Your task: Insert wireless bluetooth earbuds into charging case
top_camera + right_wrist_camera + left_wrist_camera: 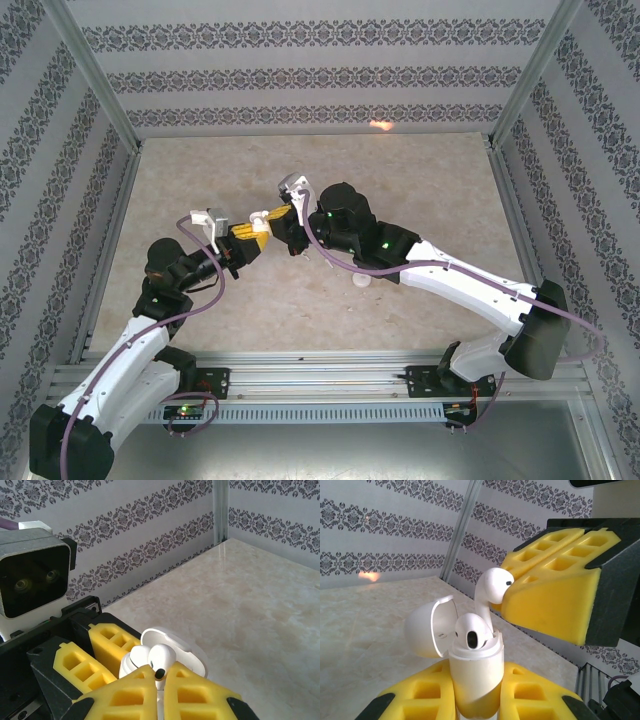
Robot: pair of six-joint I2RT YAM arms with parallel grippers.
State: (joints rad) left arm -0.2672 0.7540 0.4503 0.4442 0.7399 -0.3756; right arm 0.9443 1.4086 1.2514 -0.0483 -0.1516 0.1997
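Left gripper [246, 240] clamps the case [474, 672] upright, lid [426, 630] open, one earbud [471, 630] seated, steadying it; right gripper [159, 680] pinches the second earbud [492, 586], stem down at the case's mouth, lined up for the free socket.

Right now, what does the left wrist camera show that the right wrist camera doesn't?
Left wrist's own: the charging case seen front-on, clamped in the left gripper, the dark opening of the seated earbud facing us, and an orange glare on the wall. Right wrist's own: the camera box on the left arm's wrist. Shared: the open case, the second earbud pinched by the right gripper over it, and the yellow pads.
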